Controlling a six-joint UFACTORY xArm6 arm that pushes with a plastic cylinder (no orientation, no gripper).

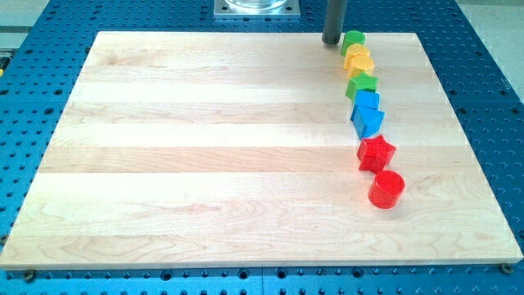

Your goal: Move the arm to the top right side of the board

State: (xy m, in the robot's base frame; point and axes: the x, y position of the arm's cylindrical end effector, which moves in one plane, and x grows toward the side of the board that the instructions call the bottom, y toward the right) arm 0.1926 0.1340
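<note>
My tip [331, 41] stands at the top edge of the wooden board [205, 147], right of centre, just left of a small green block [353, 41]. Below that block runs a column of blocks down the view's right: a yellow block [358, 56], another yellow block [360, 66], a green block [361, 85], a blue block [367, 102], a second blue block [368, 121], a red star [376, 153] and a red cylinder [386, 189]. The tip looks close to the top green block; I cannot tell if it touches it.
The board lies on a blue perforated table [483, 90]. A metal mount [256, 7] sits at the view's top, behind the board's top edge.
</note>
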